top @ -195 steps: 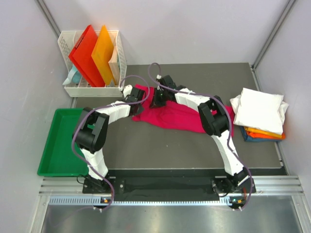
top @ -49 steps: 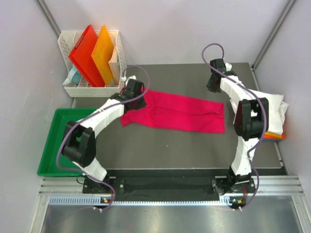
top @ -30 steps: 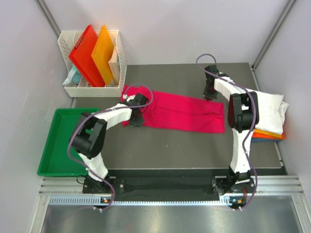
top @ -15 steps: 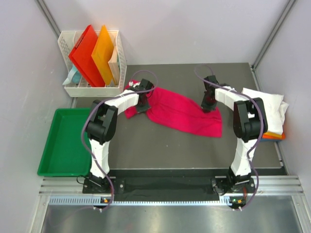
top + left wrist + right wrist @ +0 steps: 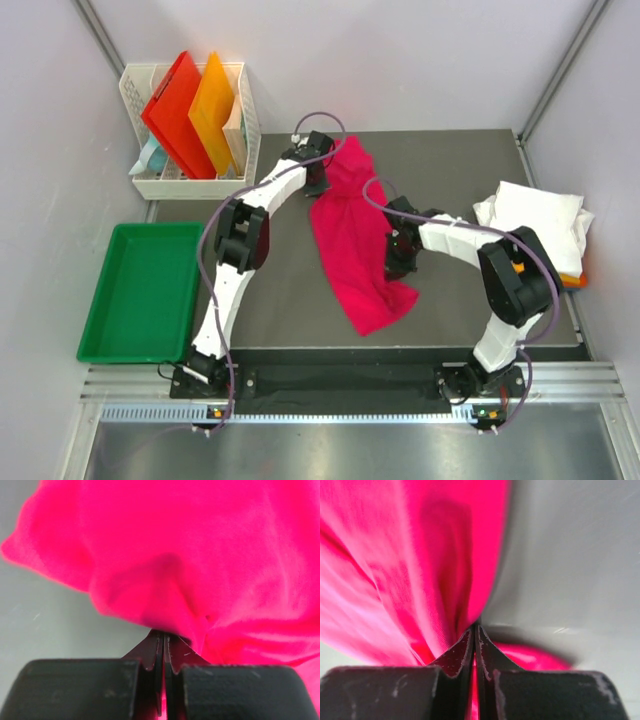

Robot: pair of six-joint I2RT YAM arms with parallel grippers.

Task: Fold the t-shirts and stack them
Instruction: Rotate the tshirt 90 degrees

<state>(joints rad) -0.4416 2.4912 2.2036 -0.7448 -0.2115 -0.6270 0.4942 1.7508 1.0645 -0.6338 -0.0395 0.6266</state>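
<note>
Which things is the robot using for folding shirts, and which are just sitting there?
For the job: pink t-shirt, folded shirt stack, left gripper, right gripper.
Just lying about: green tray, white basket, red folder, orange folder.

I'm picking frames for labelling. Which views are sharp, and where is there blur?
Top view: sharp and evenly lit, shirt crisp. Left wrist: shirt soft and out of focus, left gripper sharper. Right wrist: shirt smeared with blur at the left, right gripper sharp.
</note>
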